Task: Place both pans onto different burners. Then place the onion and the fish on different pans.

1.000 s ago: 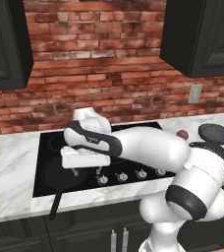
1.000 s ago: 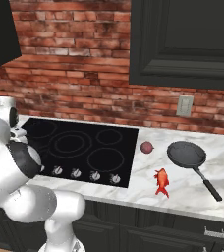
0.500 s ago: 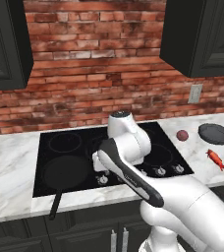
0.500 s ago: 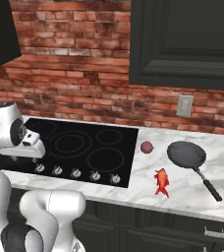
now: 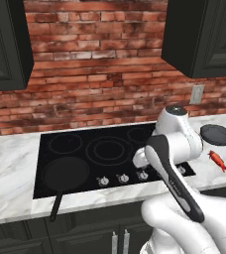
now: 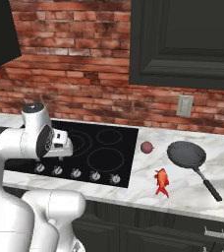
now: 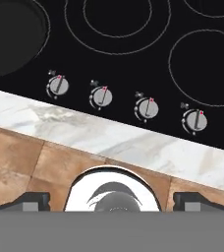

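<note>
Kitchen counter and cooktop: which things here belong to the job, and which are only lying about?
Job: larger pan on a cooktop burner; smaller pan, onion and fish on the marble counter; free burners; open gripper.

Lying about: knobs, wall outlet, cabinets.

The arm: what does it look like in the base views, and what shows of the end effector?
The arm has glossy white rounded shells with dark joint bands and a grey-capped cylindrical joint. No cables are visible. The end effector shows two small dark fingertips.
</note>
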Controlling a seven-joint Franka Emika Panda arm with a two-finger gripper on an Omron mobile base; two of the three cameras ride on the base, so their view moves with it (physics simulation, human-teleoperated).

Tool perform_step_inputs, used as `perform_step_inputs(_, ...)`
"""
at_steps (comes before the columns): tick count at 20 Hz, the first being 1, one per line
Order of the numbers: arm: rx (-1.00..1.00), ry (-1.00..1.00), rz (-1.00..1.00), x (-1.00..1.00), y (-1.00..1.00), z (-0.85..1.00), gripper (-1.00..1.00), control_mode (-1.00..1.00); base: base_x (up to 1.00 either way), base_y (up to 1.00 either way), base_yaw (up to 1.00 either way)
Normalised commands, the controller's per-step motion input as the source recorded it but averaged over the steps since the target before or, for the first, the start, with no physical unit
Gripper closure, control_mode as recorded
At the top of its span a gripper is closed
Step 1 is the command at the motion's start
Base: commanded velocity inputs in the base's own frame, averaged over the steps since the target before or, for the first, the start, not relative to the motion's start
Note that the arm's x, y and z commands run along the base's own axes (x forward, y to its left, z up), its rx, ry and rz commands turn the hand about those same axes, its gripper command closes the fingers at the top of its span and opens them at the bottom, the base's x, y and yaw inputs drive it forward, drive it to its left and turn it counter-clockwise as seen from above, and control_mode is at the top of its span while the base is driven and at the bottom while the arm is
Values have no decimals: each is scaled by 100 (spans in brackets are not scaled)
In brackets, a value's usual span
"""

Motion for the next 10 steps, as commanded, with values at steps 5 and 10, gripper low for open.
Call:
perform_step_inputs(5, 0, 0, 21, 0, -100, 36, -100, -100, 0, 0, 0)
perform_step_inputs(10, 1, 0, 18, 0, -100, 12, -100, -100, 0, 0, 0)
